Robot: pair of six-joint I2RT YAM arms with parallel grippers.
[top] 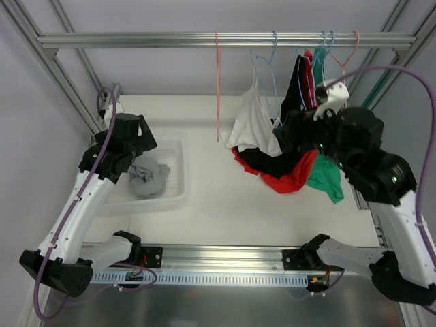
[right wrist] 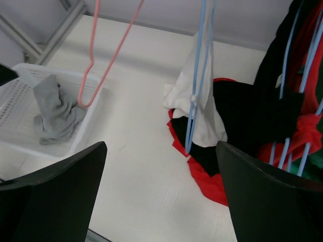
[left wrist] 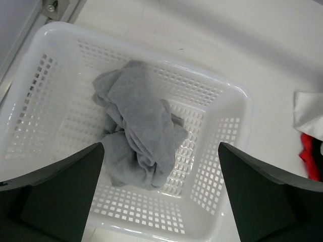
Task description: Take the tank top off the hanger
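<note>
A white tank top [top: 253, 122] hangs on a light blue hanger [top: 266, 75] from the rail [top: 136, 39]; it also shows in the right wrist view [right wrist: 206, 113] with its hanger [right wrist: 194, 101]. Black [top: 274, 163], red [top: 294, 178] and green [top: 328, 178] tank tops hang beside it on the right. My right gripper [top: 286, 133] is open and empty, just right of the white top and in front of the black one [right wrist: 252, 111]; in its wrist view [right wrist: 160, 146] the jaws stand wide apart. My left gripper [top: 139, 146] [left wrist: 160, 146] is open and empty above the basket.
A white basket [top: 178, 194] [left wrist: 237, 96] at the left holds a crumpled grey garment [top: 148, 178] [left wrist: 141, 131]. An empty pink hanger [top: 218, 82] [right wrist: 96, 75] hangs left of the white top. Frame posts stand at both sides.
</note>
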